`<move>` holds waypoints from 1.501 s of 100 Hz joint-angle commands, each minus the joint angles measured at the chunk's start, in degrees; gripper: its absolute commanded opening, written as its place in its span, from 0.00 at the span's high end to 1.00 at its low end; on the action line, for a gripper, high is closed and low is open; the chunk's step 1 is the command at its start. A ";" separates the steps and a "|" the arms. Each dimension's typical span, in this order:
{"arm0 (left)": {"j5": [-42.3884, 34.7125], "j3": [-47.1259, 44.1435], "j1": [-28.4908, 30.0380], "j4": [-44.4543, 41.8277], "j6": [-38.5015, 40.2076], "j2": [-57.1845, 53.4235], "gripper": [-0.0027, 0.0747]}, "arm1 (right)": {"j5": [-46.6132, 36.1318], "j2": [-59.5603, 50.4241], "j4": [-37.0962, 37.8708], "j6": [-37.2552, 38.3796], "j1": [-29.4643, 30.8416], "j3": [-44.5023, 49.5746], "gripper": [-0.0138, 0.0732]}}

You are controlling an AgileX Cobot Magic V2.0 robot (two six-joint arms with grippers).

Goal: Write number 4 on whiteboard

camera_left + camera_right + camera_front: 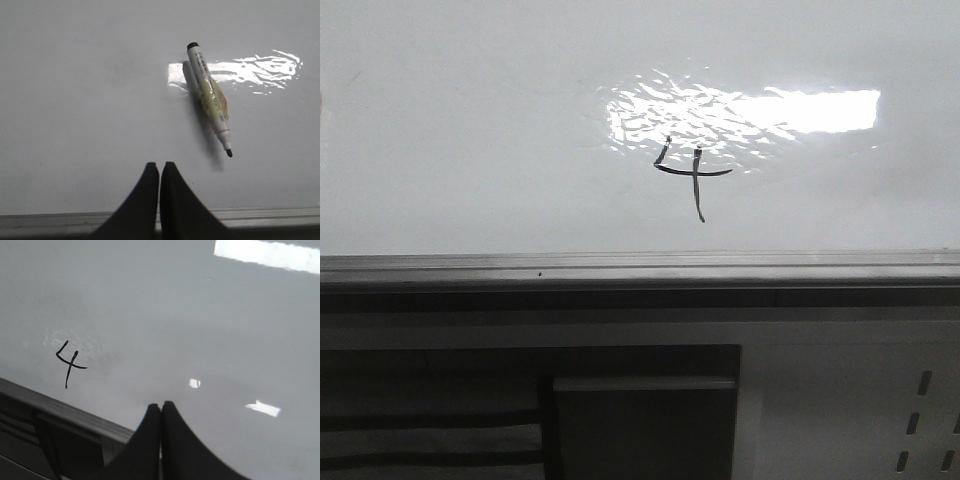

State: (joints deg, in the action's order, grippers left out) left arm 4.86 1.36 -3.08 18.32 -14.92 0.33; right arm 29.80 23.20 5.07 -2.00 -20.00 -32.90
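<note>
Right wrist: number 4 (69,364) apart from claw (160,412)

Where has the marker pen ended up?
Only the left wrist view shows the marker: it lies uncapped on the whiteboard, across a bright light reflection, apart from the shut left hand.

The number 4 (691,177) sits on the whiteboard (470,150), near the board's front frame edge (640,265). In the right wrist view the 4 (69,365) lies well off to one side of the right gripper (161,407) fingertips, close to the frame. A marker (210,100) lies flat on the board just beyond the left gripper (159,166) fingertips, apart from them, its tip end nearer the fingers.
</note>
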 commanded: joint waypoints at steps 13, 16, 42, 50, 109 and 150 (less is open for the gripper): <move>-10.18 -2.88 0.25 -11.82 11.49 -2.19 0.99 | -4.50 0.46 0.79 0.06 0.27 -1.50 0.92; -10.15 -2.77 0.28 -13.76 12.46 -2.19 0.99 | -4.40 0.46 0.79 0.06 0.27 -1.50 0.92; -10.58 -2.77 0.64 -16.29 15.35 -2.19 0.99 | -4.40 0.46 0.79 0.06 0.27 -1.50 0.92; -10.58 -2.77 0.64 -16.29 15.35 -2.19 0.99 | -4.40 0.46 0.79 0.06 0.27 -1.50 0.92; -10.58 -2.77 0.64 -16.29 15.35 -2.19 0.99 | -4.40 0.46 0.79 0.06 0.27 -1.50 0.92; -10.58 -2.77 0.64 -16.29 15.35 -2.19 0.99 | -20.77 -13.83 -1.15 0.06 15.06 18.15 0.92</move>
State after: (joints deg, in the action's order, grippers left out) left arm -0.86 0.09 -2.62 2.00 0.00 -0.25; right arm 19.02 13.01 4.83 -1.91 -8.30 -18.07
